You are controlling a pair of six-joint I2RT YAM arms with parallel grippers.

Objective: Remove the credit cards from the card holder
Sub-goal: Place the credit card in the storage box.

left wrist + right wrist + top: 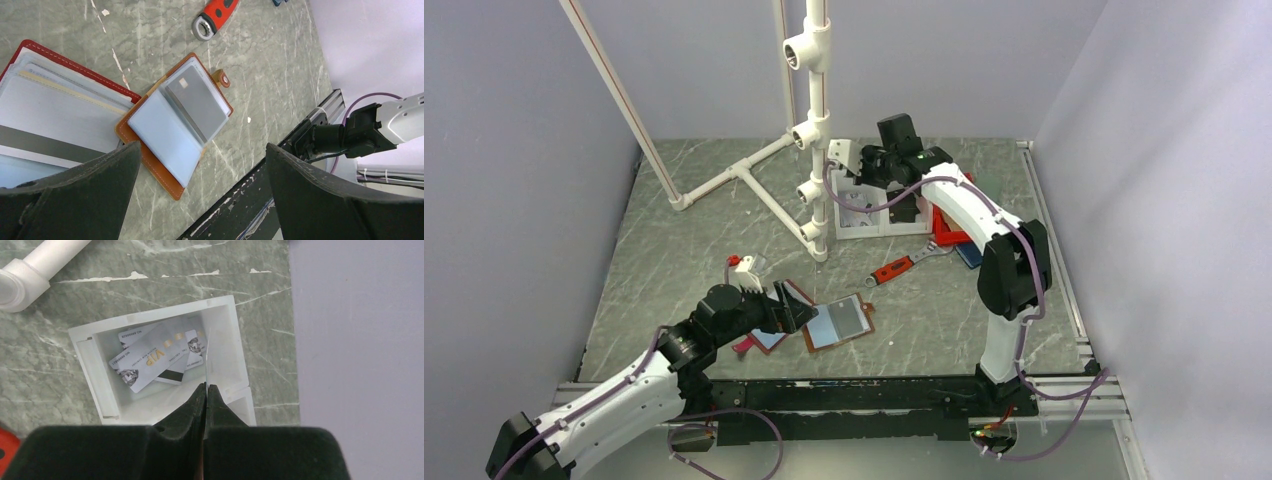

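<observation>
Card holder (pixel 172 132) lies open mid-frame below my spread left pincer (pixel 203 147). My right pincer (pixel 206 386) pinches a credit card (pixel 207 357) edge-on.

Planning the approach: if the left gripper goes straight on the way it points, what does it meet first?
Most likely the table top beyond the open brown card holder, which lies below the left gripper's path, framed by its open jaws; how far off is unclear.

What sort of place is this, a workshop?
Most likely a robot test booth: plain walls box in a marble-patterned table, a left arm and right arm are bolted to its near edge, and props like a card holder and wrench lie staged.
</observation>
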